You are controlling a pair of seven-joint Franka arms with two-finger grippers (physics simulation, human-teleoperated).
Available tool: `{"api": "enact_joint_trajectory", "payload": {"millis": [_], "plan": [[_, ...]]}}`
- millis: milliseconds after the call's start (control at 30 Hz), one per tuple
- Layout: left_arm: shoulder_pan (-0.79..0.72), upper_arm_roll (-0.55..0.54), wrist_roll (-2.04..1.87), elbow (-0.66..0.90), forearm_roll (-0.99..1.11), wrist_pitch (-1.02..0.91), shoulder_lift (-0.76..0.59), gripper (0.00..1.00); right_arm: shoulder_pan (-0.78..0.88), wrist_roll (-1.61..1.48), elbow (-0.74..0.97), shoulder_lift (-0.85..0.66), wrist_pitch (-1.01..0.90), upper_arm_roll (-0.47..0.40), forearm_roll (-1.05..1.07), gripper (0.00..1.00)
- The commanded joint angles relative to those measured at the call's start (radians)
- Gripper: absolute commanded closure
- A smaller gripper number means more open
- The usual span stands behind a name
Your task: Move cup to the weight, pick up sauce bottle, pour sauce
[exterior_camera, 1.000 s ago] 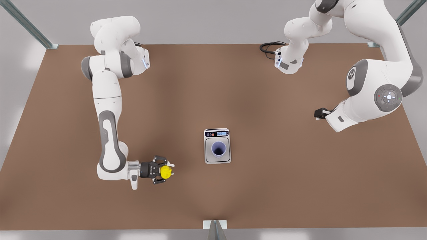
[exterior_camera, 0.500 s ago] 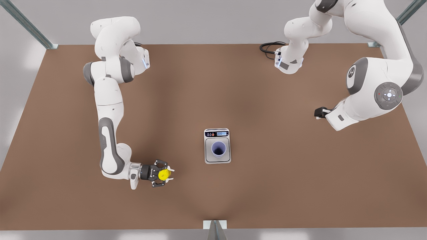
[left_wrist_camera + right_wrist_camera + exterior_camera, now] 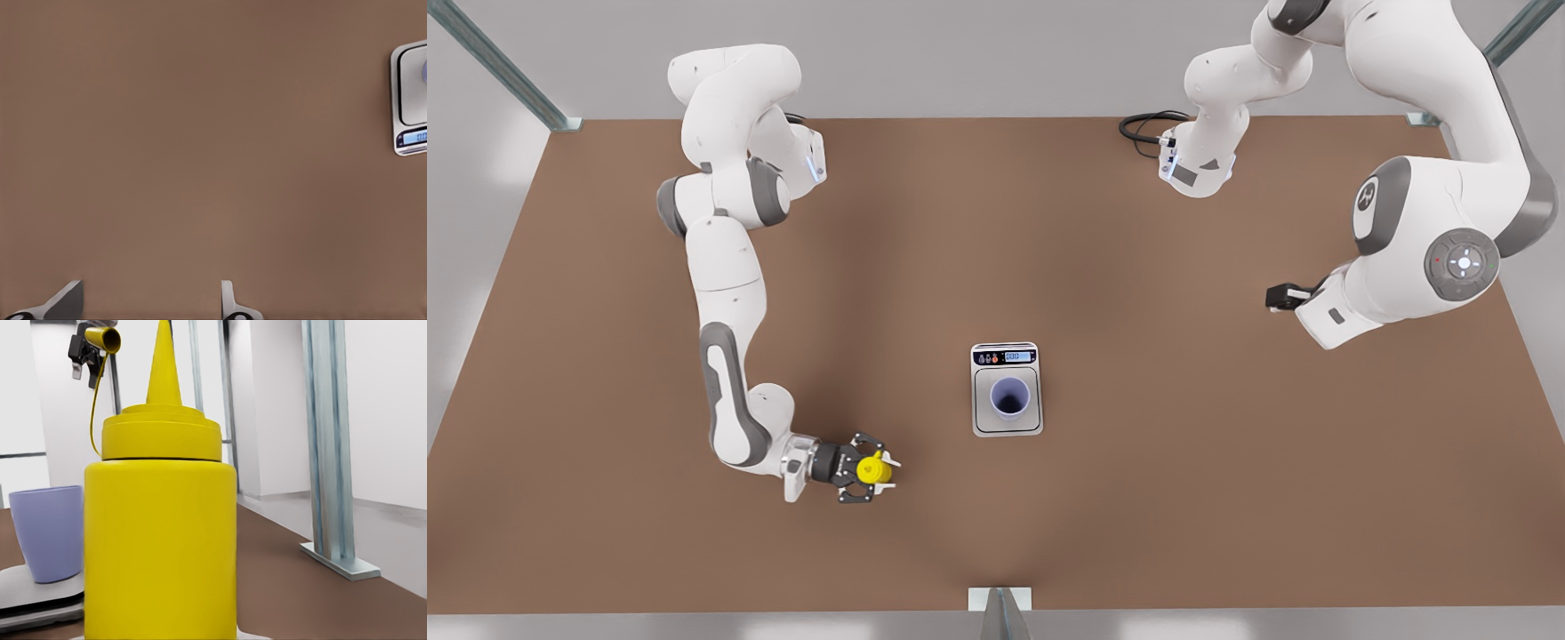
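The yellow sauce bottle stands upright in my right gripper, which is shut on it from the side, near the table's front on the front view's left. In the right wrist view the sauce bottle is very close, its nozzle pointing up and its tethered cap hanging open. The lavender cup sits on the plate of the weight at the table's middle, to the bottle's right. The cup also appears behind the bottle. My left gripper hovers open over bare table, far from the weight.
The left arm's hand waits over the table's right side. A black cable lies at the back by that arm's base. A metal bracket sits at the table's front edge, and a metal post stands by the table's edge.
My right gripper has carried the sauce bottle slightly toward the table's front edge and the front view's right, and its elbow has swung. The left arm has barely shifted.
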Motion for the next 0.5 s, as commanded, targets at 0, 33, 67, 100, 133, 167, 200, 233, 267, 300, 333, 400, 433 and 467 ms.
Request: {"api": "enact_joint_trajectory", "payload": {"millis": [0, 33, 67, 100, 133, 167, 200, 233, 267, 300, 333, 400, 433, 467], "plan": [[0.0, -0.001, -0.021, 0.0, 0.001, -0.01, 0.0, 0.0, 0.0, -0.15, 0.001, 0.007, 0.014, 0.009, 0.004, 0.51], [0.0, -0.001, -0.021, 0.0, 0.001, -0.01, 0.0, 0.0, 0.0, -0.15, 0.001, 0.007, 0.014, 0.012, 0.004, 0.51], [0.0, -0.001, -0.021, 0.0, 0.001, -0.008, 0.0, 0.0, 0.0, -0.15, -0.001, 0.01, 0.014, 0.012, 0.004, 0.51], [0.0, -0.001, -0.021, 0.0, 0.001, -0.01, -0.001, 0.0, 0.0, -0.15, 0.001, 0.014, 0.014, 0.012, 0.004, 0.51], [-0.001, -0.001, -0.021, 0.0, 0.001, -0.01, -0.001, 0.0, 0.0, -0.149, -0.001, 0.016, 0.014, 0.012, 0.004, 0.51], [-0.004, -0.001, -0.021, 0.0, 0.001, -0.01, -0.001, 0.0, 0.0, -0.149, 0.001, 0.017, 0.014, 0.012, 0.004, 0.51], [-0.004, -0.001, -0.021, 0.0, 0.001, -0.01, 0.0, 0.0, 0.0, -0.149, 0.001, 0.019, 0.014, 0.015, 0.004, 0.51], [-0.004, -0.001, -0.021, 0.0, 0.001, -0.01, -0.001, 0.0, 0.0, -0.149, -0.001, 0.021, 0.014, 0.015, 0.004, 0.51], [-0.004, -0.001, -0.021, 0.0, 0.001, -0.01, 0.0, 0.0, 0.0, -0.147, 0.001, 0.019, 0.014, 0.015, 0.004, 0.51], [-0.004, -0.001, -0.021, 0.0, 0.001, -0.01, -0.001, 0.0, -0.002, -0.141, 0.001, 0.017, 0.014, 0.021, 0.004, 0.4], [-0.006, -0.001, -0.023, 0.0, 0.002, -0.01, -0.001, 0.0, -0.003, -0.138, 0.001, 0.016, 0.014, 0.021, 0.004, 0.02], [-0.008, -0.001, -0.023, 0.0, 0.002, -0.01, -0.003, 0.0, -0.011, -0.138, -0.001, 0.017, 0.014, 0.032, 0.004, 0.0], [-0.008, -0.001, -0.023, 0.0, 0.002, -0.01, -0.003, 0.0, -0.014, -0.138, 0.001, 0.017, 0.014, 0.036, 0.004, 0.0], [-0.009, -0.002, -0.023, 0.0, 0.002, -0.01, -0.003, 0.0, -0.015, -0.138, -0.001, 0.017, 0.014, 0.036, 0.004, 0.0]]}}
